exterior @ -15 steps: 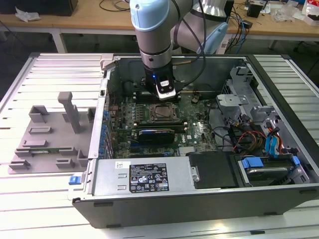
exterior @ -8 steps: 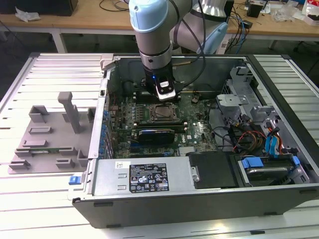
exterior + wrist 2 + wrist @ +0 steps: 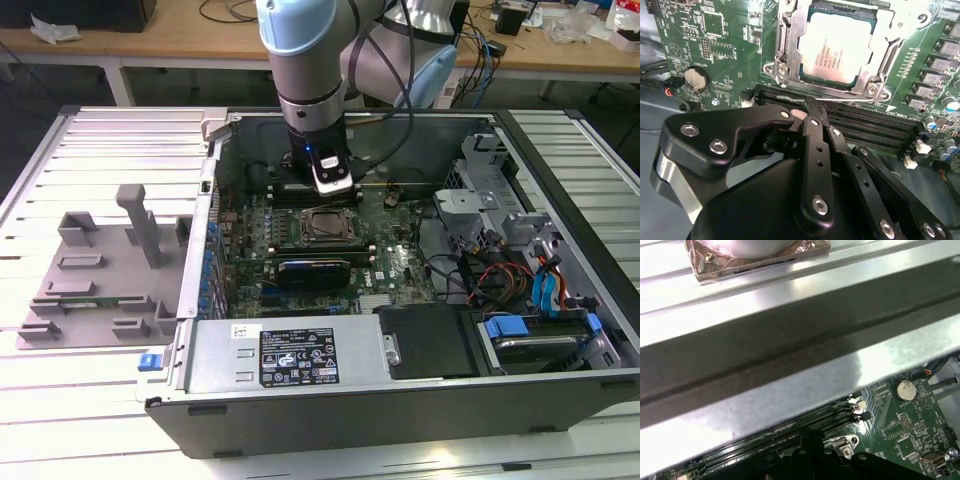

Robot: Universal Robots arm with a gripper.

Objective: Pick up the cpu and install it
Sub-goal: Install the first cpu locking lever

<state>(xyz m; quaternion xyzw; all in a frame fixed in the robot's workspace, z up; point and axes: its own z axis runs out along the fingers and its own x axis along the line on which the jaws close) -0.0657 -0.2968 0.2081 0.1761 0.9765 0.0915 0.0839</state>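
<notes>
- Hand (image 3: 809, 107) closed on nothing, as I see it in the second wrist view, fingers pressed together just over the memory slots (image 3: 875, 131).
- I see the cpu (image 3: 836, 48) seated in its socket frame (image 3: 782, 47) on the green board (image 3: 715, 45), just beside the fingertips.
- In the exterior view, my arm (image 3: 312, 90) reaches down into the open computer case (image 3: 330, 400) on the surface (image 3: 60, 410), with a grey tray (image 3: 95, 280) at the exterior view's left.

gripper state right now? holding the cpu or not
Gripper: black fingers shut together, holding nothing; the flat square cpu with silvery-grey metal top already sits in the metal-framed socket on the green motherboard.
</notes>
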